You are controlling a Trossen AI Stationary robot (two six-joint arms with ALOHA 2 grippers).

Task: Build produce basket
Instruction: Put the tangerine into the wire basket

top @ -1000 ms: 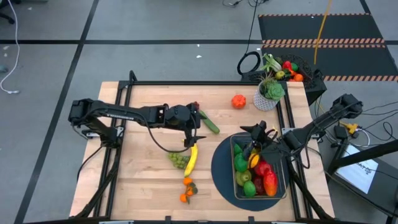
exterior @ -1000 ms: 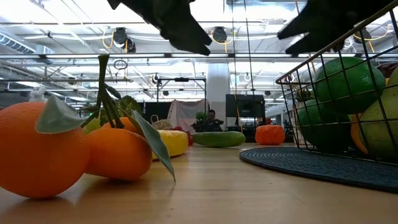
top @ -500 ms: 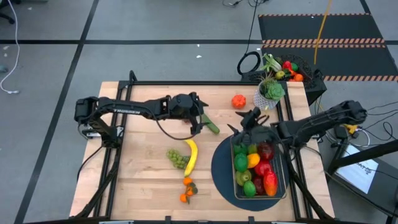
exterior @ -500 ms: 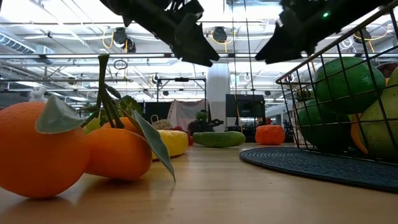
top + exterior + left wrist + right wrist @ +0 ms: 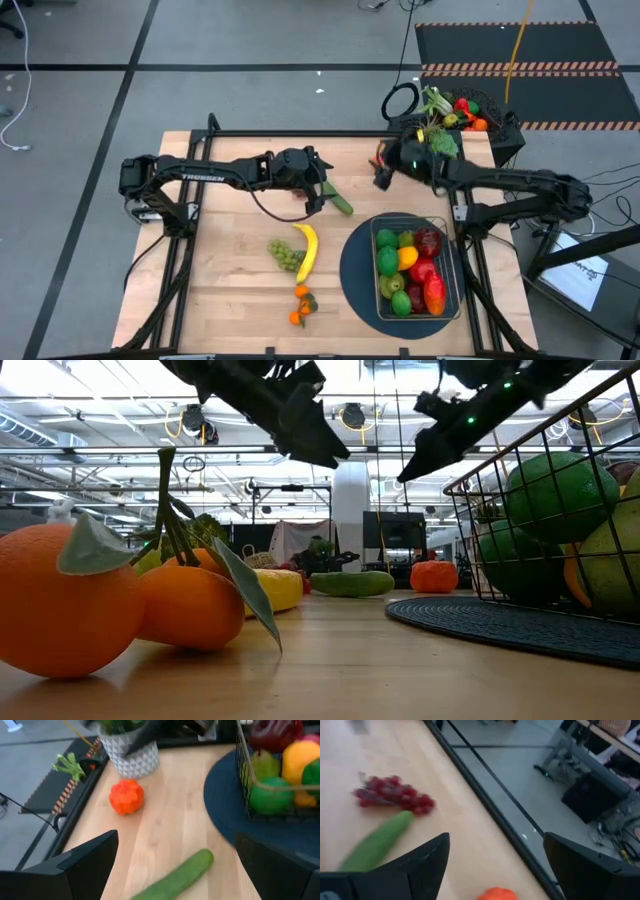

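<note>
The wire basket (image 5: pixel 450 262) stands on a dark round mat (image 5: pixel 355 270) at the near right and holds several fruits. A cucumber (image 5: pixel 339 204), a banana (image 5: pixel 306 250), green grapes (image 5: pixel 285 256) and small oranges (image 5: pixel 300 306) lie on the table. So does an orange bumpy fruit (image 5: pixel 126 796). Red grapes (image 5: pixel 395 795) lie beside the cucumber (image 5: pixel 375 845). My left gripper (image 5: pixel 322 190) hangs open above the cucumber's far end (image 5: pixel 175 880). My right gripper (image 5: pixel 383 172) hangs open over the orange fruit (image 5: pixel 495 894), by the potted plant.
A potted green plant in a white pot (image 5: pixel 432 150) stands at the far right. Behind it, off the table, a black bin (image 5: pixel 492 128) holds more produce. Black rails (image 5: pixel 330 133) frame the table's edges.
My right gripper has swung from above the basket toward the far edge, rolling as it went, and now hangs over the orange fruit beside the potted plant. My left gripper has gone from above the banana toward the far edge and now hangs still over the cucumber. Both stayed open.
</note>
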